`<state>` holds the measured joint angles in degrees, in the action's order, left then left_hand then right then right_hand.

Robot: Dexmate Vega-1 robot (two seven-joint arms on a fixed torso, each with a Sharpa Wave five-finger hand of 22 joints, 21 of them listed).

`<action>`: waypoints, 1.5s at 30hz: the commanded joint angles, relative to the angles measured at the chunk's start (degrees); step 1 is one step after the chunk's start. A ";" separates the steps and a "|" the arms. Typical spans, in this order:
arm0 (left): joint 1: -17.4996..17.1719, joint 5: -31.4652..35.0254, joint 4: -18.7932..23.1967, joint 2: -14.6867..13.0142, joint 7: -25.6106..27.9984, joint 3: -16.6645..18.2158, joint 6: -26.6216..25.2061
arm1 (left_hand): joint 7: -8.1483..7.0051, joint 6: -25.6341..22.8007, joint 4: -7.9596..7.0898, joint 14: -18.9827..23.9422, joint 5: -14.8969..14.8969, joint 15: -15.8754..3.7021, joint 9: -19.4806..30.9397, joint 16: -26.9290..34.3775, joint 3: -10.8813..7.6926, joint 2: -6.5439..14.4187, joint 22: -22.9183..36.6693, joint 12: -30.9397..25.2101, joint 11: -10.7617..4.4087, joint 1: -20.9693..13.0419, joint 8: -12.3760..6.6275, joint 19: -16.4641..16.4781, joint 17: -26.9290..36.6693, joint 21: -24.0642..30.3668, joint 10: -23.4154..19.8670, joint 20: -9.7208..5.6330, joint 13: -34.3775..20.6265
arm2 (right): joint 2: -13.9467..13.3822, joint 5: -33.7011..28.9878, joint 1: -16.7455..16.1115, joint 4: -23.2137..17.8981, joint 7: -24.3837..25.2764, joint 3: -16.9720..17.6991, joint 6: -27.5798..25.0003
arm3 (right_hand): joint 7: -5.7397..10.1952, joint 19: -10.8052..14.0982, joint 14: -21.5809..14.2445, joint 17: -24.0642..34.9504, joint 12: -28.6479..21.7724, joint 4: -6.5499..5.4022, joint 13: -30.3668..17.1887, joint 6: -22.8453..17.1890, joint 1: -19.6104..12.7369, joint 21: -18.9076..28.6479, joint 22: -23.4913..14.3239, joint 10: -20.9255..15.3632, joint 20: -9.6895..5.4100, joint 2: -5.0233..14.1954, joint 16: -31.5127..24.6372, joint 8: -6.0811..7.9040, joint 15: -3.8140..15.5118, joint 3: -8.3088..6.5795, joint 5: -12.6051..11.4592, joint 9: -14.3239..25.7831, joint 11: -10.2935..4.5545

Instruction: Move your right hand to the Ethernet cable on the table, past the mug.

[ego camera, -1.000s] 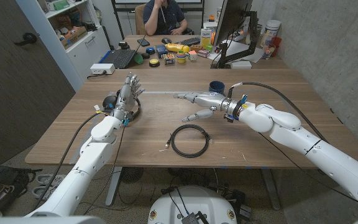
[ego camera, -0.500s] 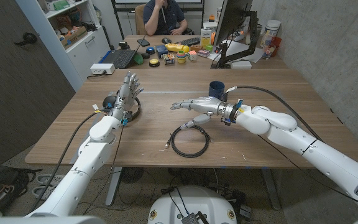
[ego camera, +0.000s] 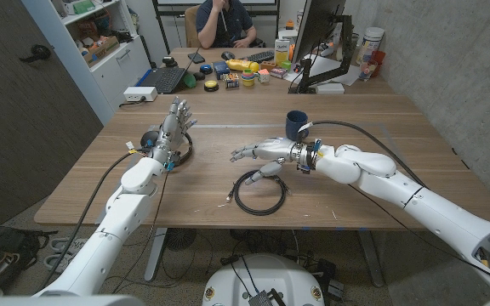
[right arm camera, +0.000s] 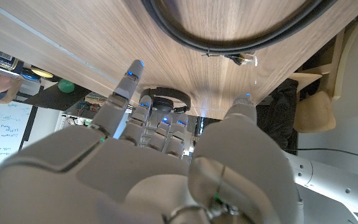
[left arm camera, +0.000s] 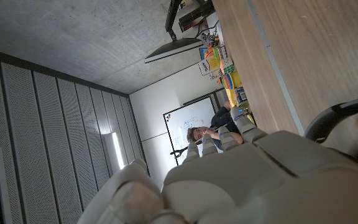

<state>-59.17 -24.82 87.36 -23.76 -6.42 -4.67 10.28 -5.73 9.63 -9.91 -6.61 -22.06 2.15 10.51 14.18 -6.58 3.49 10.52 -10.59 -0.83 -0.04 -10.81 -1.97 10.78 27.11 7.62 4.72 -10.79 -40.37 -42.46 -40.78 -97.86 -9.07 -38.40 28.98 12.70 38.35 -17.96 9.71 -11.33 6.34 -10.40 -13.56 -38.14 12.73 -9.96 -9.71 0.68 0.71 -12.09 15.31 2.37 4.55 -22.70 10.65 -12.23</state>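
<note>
Head view. The Ethernet cable (ego camera: 259, 192) lies coiled in a black ring on the wooden table (ego camera: 381, 127), toward the robot's edge, its plug end trailing off the coil on the left-arm side. The right hand (ego camera: 259, 154) hangs above the far rim of the coil with fingers (ego camera: 243, 154) spread and extended; it holds nothing, and its thumb reaches down close to the cable, though contact cannot be judged. The dark blue mug (ego camera: 295, 124) stands upright beyond the cable, just behind the right wrist. The left hand (ego camera: 175, 126) stands well apart from the cable on the robot's left, upright with fingers apart and empty, beside a pair of black headphones (ego camera: 155, 141).

Right wrist view. The right hand's spread fingertips (right arm camera: 134, 70) point past the cable coil (right arm camera: 229, 37), clear of it.
</note>
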 commanded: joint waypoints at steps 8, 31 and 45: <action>-0.01 -0.25 -0.94 0.13 -1.05 0.52 0.01 | -0.02 0.36 -0.08 0.13 -0.24 0.13 0.17 -0.19 0.44 2.70 0.22 -0.27 -0.05 -0.25 -0.17 0.20 0.16 -0.29 0.35 0.09 -0.17 | 1.68 1.79 4.04 0.45 -13.14 -4.16 -3.73 | 0.07 1.81 -1.56 0.00 -0.54 1.09 -0.20 -1.98 -3.01 -0.14 -0.17 -1.60 -0.37 0.56 0.42 -0.26 2.74 -0.30 -1.25 0.16 -0.16; 0.16 -0.88 -2.11 0.18 -2.06 0.97 0.36 | -0.03 0.37 -0.08 0.12 -0.33 -0.06 0.17 -0.26 0.90 2.77 0.24 -0.26 0.05 -0.27 -0.18 0.35 0.15 -0.66 0.38 0.13 -0.17 | 2.22 0.39 4.91 0.72 -12.17 -5.50 -4.24 | 0.11 7.28 -5.44 0.13 -0.09 1.99 -0.19 -2.76 -9.23 0.33 -0.19 -2.83 -3.66 1.96 0.46 -1.84 3.97 -1.24 -3.11 0.14 -0.21; 0.99 -1.10 -3.40 0.26 -2.69 0.81 0.41 | -0.08 0.37 -0.08 0.10 -0.38 -0.15 0.17 -0.31 1.14 2.82 0.24 -0.26 0.07 -0.28 -0.19 0.42 0.15 -0.86 0.38 0.09 -0.17 | 1.99 1.16 4.64 0.29 -11.77 -4.99 -4.51 | 0.12 7.26 -5.19 0.21 0.04 1.72 -0.18 -2.87 -9.44 0.07 -0.18 -2.75 -3.57 2.08 0.71 -2.02 4.14 -1.10 -3.26 0.16 -0.22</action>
<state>-58.83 -25.71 84.93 -23.53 -8.60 -3.74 10.66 -5.73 9.63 -9.78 -6.61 -22.06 2.16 10.52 13.94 -5.77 3.49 10.52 -10.59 -0.83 -0.04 -10.81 -1.98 10.77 26.26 7.62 4.71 -10.79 -38.31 -41.68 -35.94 -97.35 -21.42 -43.80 24.70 12.79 44.99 -23.05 9.75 -11.30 8.07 -10.40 -16.08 -46.92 12.74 -10.00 -12.09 -3.07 2.53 -11.43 13.53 2.55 3.29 -25.46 10.67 -12.27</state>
